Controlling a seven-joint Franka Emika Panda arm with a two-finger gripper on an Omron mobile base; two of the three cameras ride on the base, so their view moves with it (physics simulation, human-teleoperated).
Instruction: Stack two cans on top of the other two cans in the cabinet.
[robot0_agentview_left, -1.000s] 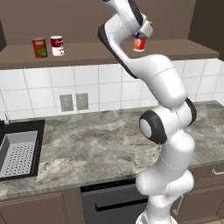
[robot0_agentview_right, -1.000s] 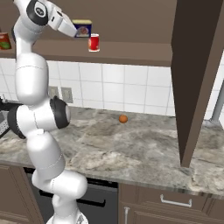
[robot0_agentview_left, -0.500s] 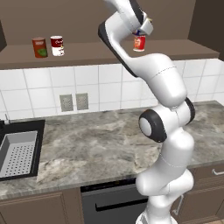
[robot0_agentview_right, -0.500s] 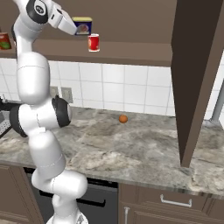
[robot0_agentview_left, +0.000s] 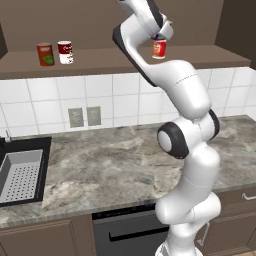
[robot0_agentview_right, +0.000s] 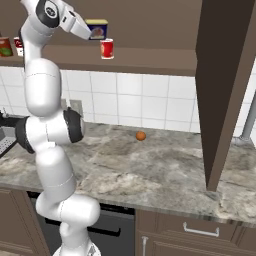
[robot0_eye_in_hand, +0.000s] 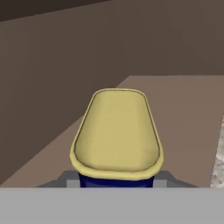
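Step in hand: the arm is carrying the blue can (robot0_agentview_right: 97, 29), lifted above the shelf ledge (robot0_agentview_right: 150, 59) of the cabinet (robot0_agentview_left: 100, 20), presumably so that it is clearing the other cans on its way to a stack.
Jaws: the gripper (robot0_agentview_right: 91, 33) is pinching the blue can; in the hand view its yellow lid (robot0_eye_in_hand: 116, 133) is sitting right at the fingertips, the dark blue body just below it.
Red-and-white can: the bright red can (robot0_agentview_left: 159, 49) with a pale label is standing upright on the ledge, just beside and below the held can, waiting its turn.
Base cans: the dull red can with a green patch (robot0_agentview_left: 45, 54) and the red-topped white can are standing upright side by side, near each other, at the far left of the ledge, well apart from the gripper.
Why held high: I judge the can is being kept above ledge level because it must come down onto a can top, not slide in beside it.
Risk: a tilted release could be tipping the lower can.
Desk: an orange (robot0_agentview_right: 141, 135) is lying on the desk by the tiled wall, apart from the work.
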